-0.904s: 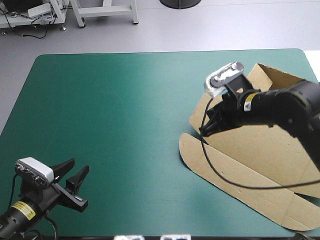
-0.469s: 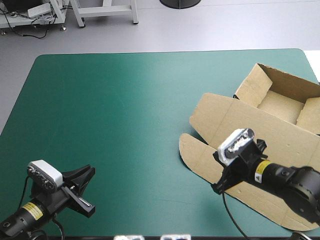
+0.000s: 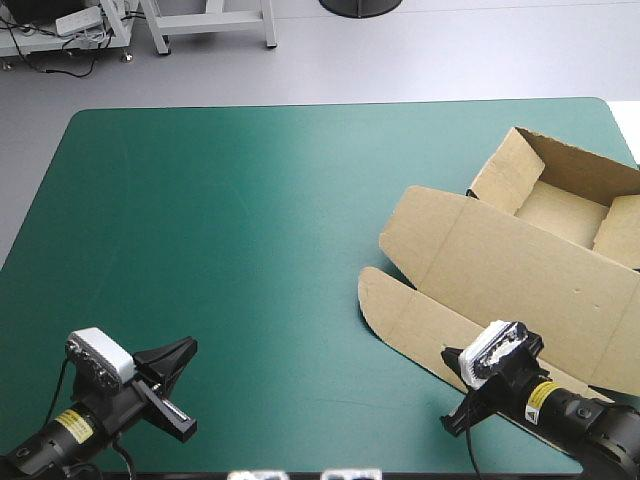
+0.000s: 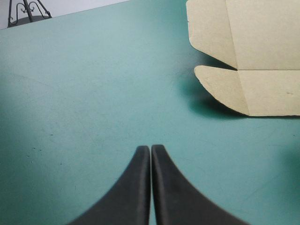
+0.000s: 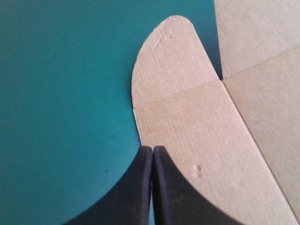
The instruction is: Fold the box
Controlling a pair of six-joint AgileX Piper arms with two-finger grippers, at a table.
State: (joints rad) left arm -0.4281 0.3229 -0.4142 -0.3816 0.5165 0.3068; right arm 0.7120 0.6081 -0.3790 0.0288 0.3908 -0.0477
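The brown box [image 3: 520, 270] lies on the right side of the table as an open tray, walls raised at the far right, lid flat toward the middle. A rounded flap [image 3: 385, 305] ends the lid's front strip. My right gripper [image 3: 455, 420] is shut and empty, low at the near edge over that strip. In the right wrist view its tips [image 5: 153, 149] sit at the board's edge, the rounded flap [image 5: 168, 65] ahead. My left gripper [image 3: 185, 352] rests shut and empty at the near left. From its tips [image 4: 150, 148], the box [image 4: 248, 56] lies far ahead.
The teal-green cover [image 3: 230, 220] stretches bare between the left gripper and the box. The box's tray end reaches close to the table's right edge [image 3: 625, 130].
My right arm has drawn back from over the box's tray to the table's near edge, uncovering the tray. The left gripper has slid slightly right along the near edge.
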